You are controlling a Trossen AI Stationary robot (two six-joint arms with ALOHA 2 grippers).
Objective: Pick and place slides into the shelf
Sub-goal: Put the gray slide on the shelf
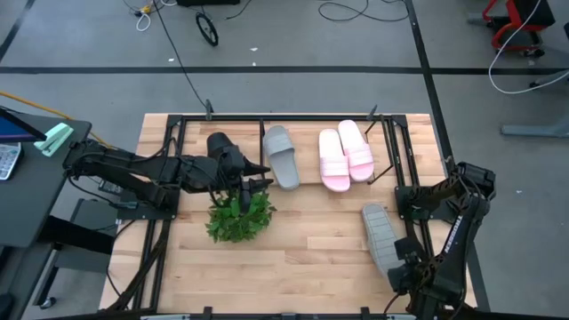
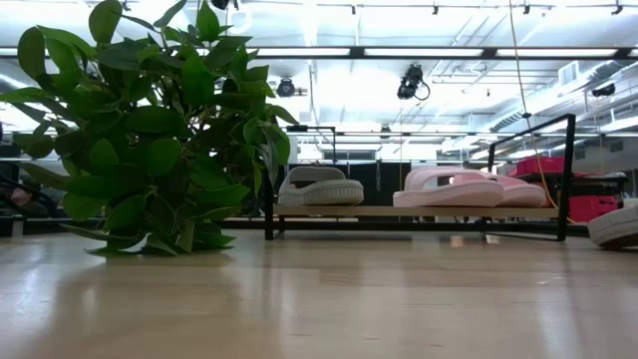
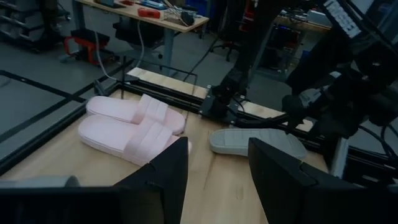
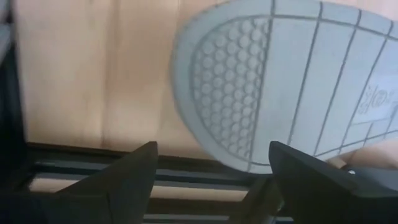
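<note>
On the shelf [image 1: 391, 147] one grey slide [image 1: 280, 156] and two pink slides [image 1: 345, 156] rest sole down on the slanted board; the low view shows the same grey slide [image 2: 319, 186] and pink slides [image 2: 459, 189]. The second grey slide [image 1: 380, 236] lies sole up on the table's right side, and its ribbed sole [image 4: 292, 93] fills the right wrist view. My right gripper [image 1: 402, 260] is open just off that slide's near end [image 4: 211, 180]. My left gripper [image 1: 265, 176] is open above the plant, beside the shelved grey slide [image 3: 214, 168].
A green leafy plant [image 1: 240, 216] stands on the table left of centre, under my left gripper, and fills the left of the low view [image 2: 150, 130]. Black frame rails run along the table's left and right edges [image 1: 156, 240]. Bare tabletop [image 1: 311, 249] lies between the plant and the loose slide.
</note>
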